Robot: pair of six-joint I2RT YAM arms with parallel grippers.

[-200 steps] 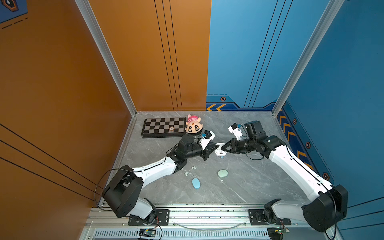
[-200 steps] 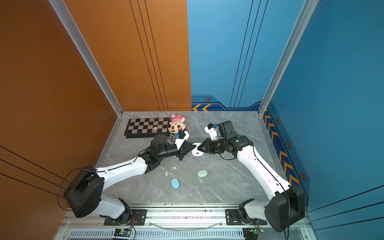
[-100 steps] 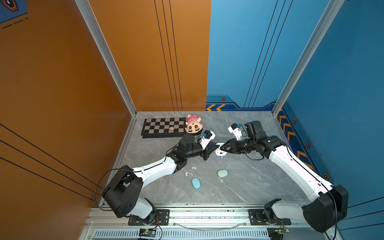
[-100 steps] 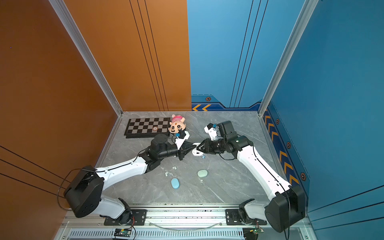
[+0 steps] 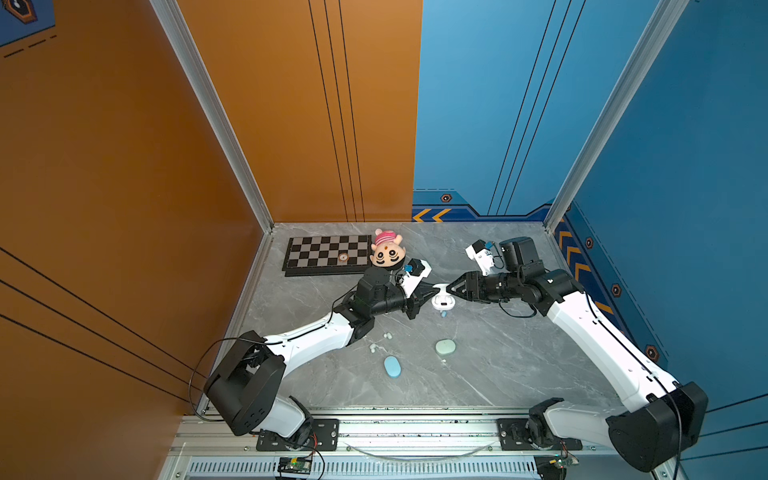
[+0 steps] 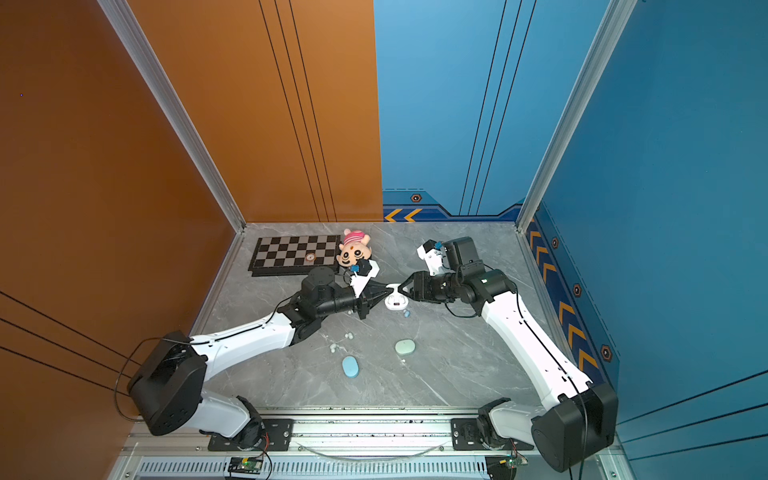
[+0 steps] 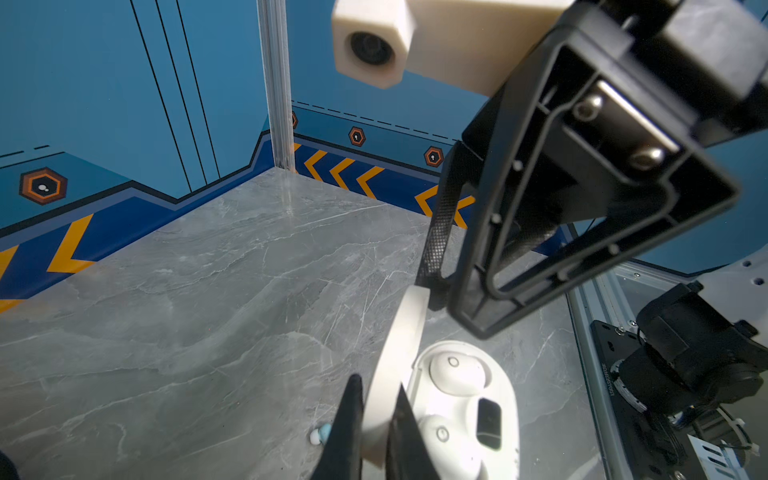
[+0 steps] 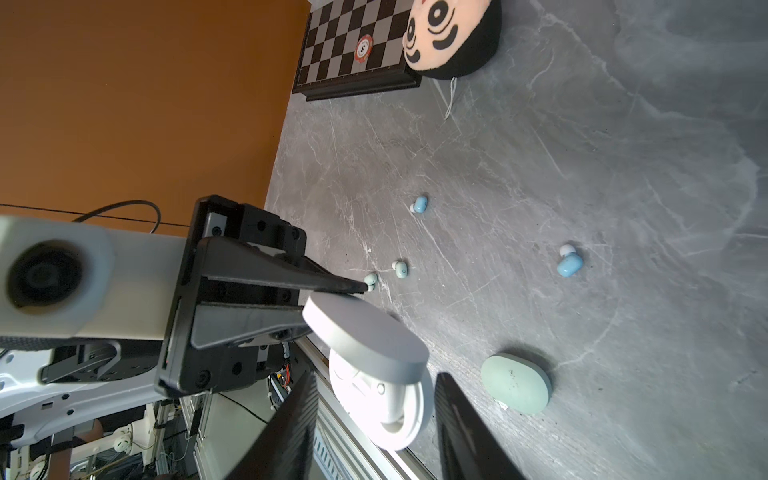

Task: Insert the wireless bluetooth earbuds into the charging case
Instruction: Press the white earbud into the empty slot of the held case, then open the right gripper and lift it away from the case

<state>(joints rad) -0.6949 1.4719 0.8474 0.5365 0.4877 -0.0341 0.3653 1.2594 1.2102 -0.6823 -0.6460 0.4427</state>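
The white charging case [image 5: 442, 301] [image 6: 395, 303] hangs open in the air above the table's middle, and my left gripper [image 7: 378, 384] [image 5: 432, 287] is shut on its raised lid [image 7: 405, 332]. Two white earbuds [image 7: 455, 372] [image 7: 438, 434] sit in its wells. My right gripper [image 8: 376, 376] [image 5: 451, 287] is open, its fingers [image 8: 457, 415] either side of the case [image 8: 382, 399]. Loose on the table are two light blue earbuds [image 8: 420, 203] [image 8: 569, 262] and two pale ones [image 8: 401, 268] [image 8: 371, 280].
A shut pale green case [image 5: 445, 346] [image 8: 517, 382] and a shut light blue case [image 5: 392, 367] lie nearer the front edge. A chessboard [image 5: 328, 253] and a plush head [image 5: 386, 251] sit at the back left. Walls enclose three sides.
My right gripper's jaws have opened around the white case. Both arms have hardly moved, and the left gripper has kept its hold on the lid.
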